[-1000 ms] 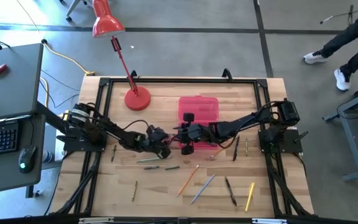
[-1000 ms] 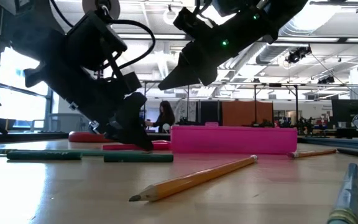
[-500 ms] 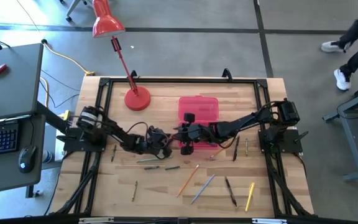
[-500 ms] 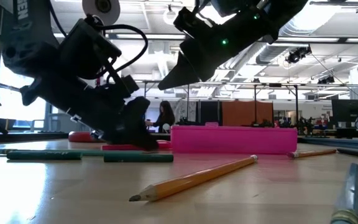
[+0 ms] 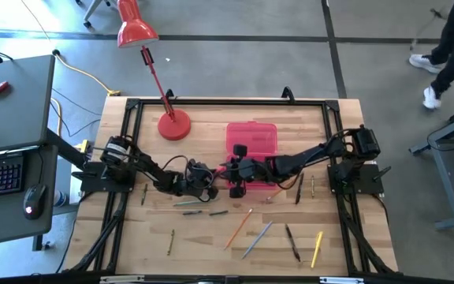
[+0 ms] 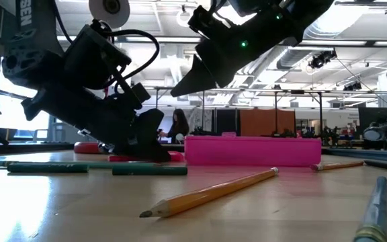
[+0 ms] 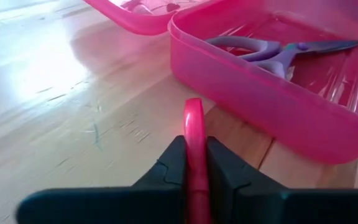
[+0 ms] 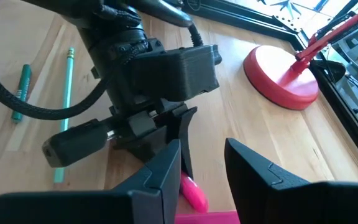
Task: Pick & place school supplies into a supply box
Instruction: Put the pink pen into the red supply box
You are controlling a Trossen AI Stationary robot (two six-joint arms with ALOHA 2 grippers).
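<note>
pink pen (image 7: 194, 134): low over the table just beside the supply box, glossy, rounded tip
left gripper (image 7: 194, 163): fingers clamped on the pink pen
supply box (image 7: 303, 106): mid-table, lid open, translucent hot pink
scissors (image 7: 272, 51): purple, lying inside the box
right gripper (image 8: 204, 163): fingers spread, holding nothing, above the pen
lamp base (image 8: 281, 73): red, left of the box
</note>
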